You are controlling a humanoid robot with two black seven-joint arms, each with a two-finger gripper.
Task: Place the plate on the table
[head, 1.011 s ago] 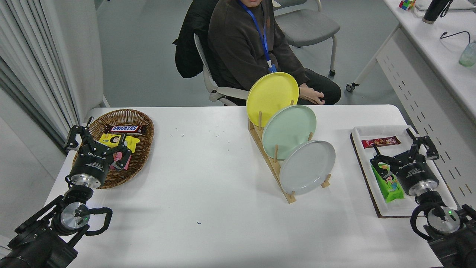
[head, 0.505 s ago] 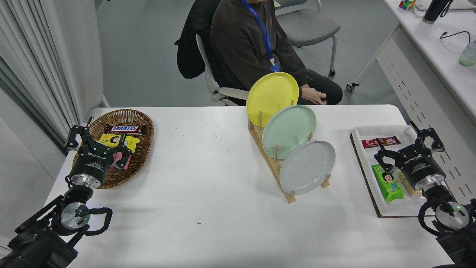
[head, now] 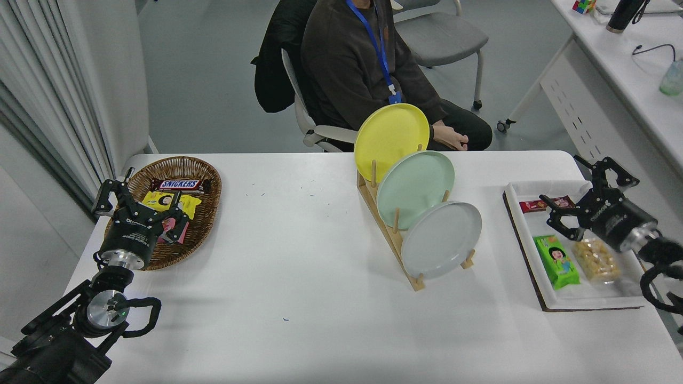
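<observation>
The pale grey plate stands on edge in the nearest slot of a wooden rack on the white table. Behind it in the same rack lean a mint green plate and a yellow plate. My right gripper hovers open over the white tray, well to the right of the grey plate, holding nothing. My left gripper is parked open at the lower left, above the wicker basket.
A white tray at the right holds a green snack pack, a clear bag of snacks and a red bar. A wicker basket with snacks sits at the left. A person sits at the far side.
My right arm has swung up and to the right over the tray, uncovering the clear snack bag. The plates, the rack and my left arm have not moved.
</observation>
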